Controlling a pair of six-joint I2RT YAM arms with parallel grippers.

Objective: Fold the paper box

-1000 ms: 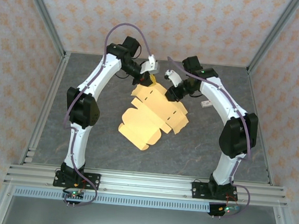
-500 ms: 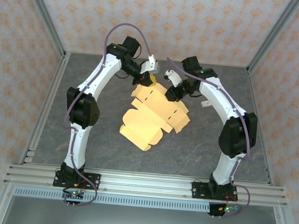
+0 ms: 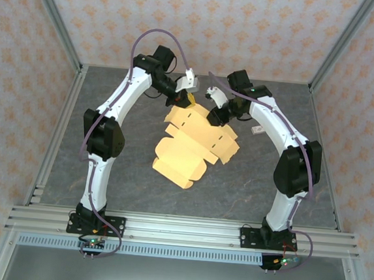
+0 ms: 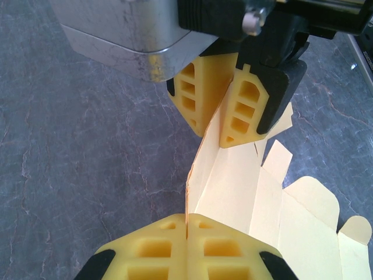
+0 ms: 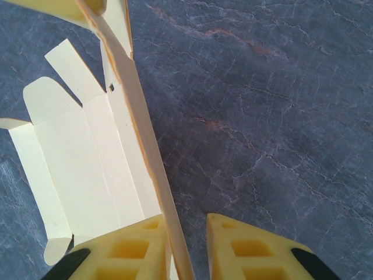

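One paper box (image 3: 196,147), still a flat cut sheet of light orange-tan card, lies unfolded mid-table (image 3: 130,187) between two arms, flaps spread toward the near side and far edge lifted up. One left gripper (image 3: 189,101) is at the sheet's far-left corner and one right gripper (image 3: 213,116) is just beside it on the far edge. In the left wrist view the left gripper (image 4: 186,233) has its two yellow pads pressed together, pinching the raised card edge (image 4: 233,192) in the seam between them; the right gripper (image 4: 215,135) sits opposite with one finger each side of the same upright strip. In the right wrist view the right gripper (image 5: 186,233) has its two fingers slightly spread: the card edge (image 5: 87,163) stands against the left pad (image 5: 134,248), and the other pad (image 5: 250,248) is apart from it with bare gray table showing in the gap. One small pale item (image 3: 258,130), too small to identify, lies on the table by the right arm.
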